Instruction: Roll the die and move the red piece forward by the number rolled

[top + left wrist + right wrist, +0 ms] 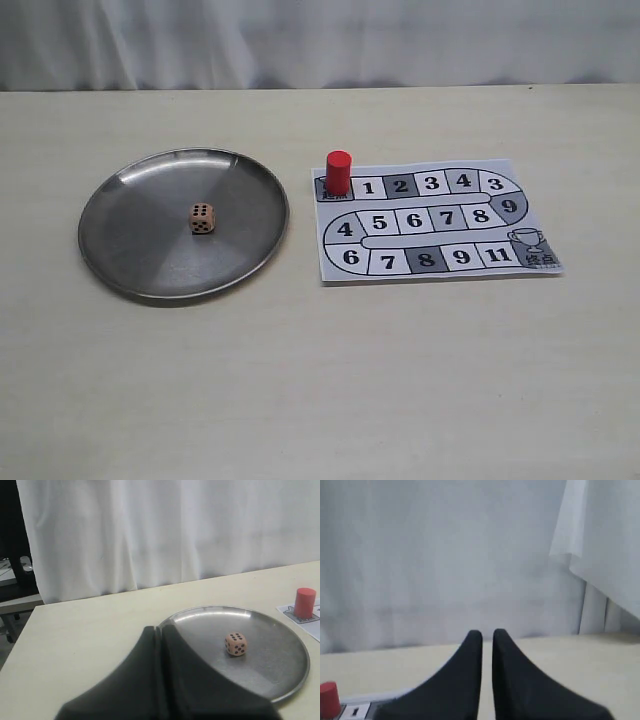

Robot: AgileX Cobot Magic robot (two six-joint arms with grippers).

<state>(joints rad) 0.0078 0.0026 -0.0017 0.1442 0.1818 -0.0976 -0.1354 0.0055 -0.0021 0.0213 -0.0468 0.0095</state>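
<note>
Sitting just ahead of left tool (159,628): small tan wooden die (235,643), black pips; left arm nearer. Left tool pinched together, empty; right tool (487,632) barely ajar, empty.

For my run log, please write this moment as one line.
die: in metal plate | red piece: upright on start square of board | left gripper: shut, empty | right gripper: barely open, empty

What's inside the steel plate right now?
Only the die, resting near the middle of the plate on its bare floor. The face the die rests on is hidden, as is the table under the plate.
</note>
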